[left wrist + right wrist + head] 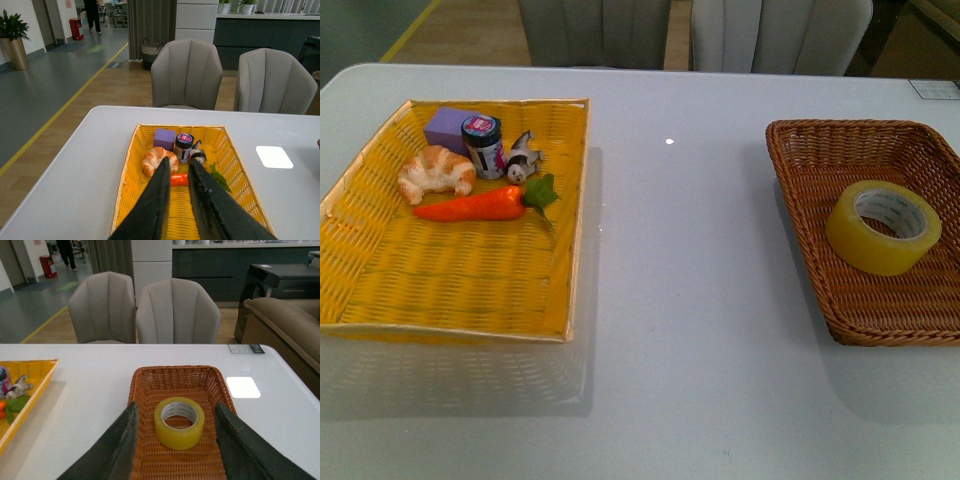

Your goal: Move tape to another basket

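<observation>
The tape [883, 227], a wide yellowish roll with a white core, lies flat in the brown wicker basket [800, 155] on the right of the table. In the right wrist view the tape [179, 423] sits beyond and between the spread fingers of my right gripper [175, 412], which is open and holds nothing, hovering over the basket [150, 385]. My left gripper [177, 165] is partly open and empty, held above the yellow woven basket [129, 165]. Neither gripper shows in the front view.
The yellow basket [575, 200] at the left holds a croissant [436, 172], a purple block [447, 127], a small jar [482, 144], a toy figure [523, 160] and a carrot [480, 205]. Bare white table [680, 300] lies between the baskets. Grey chairs [780, 35] stand behind.
</observation>
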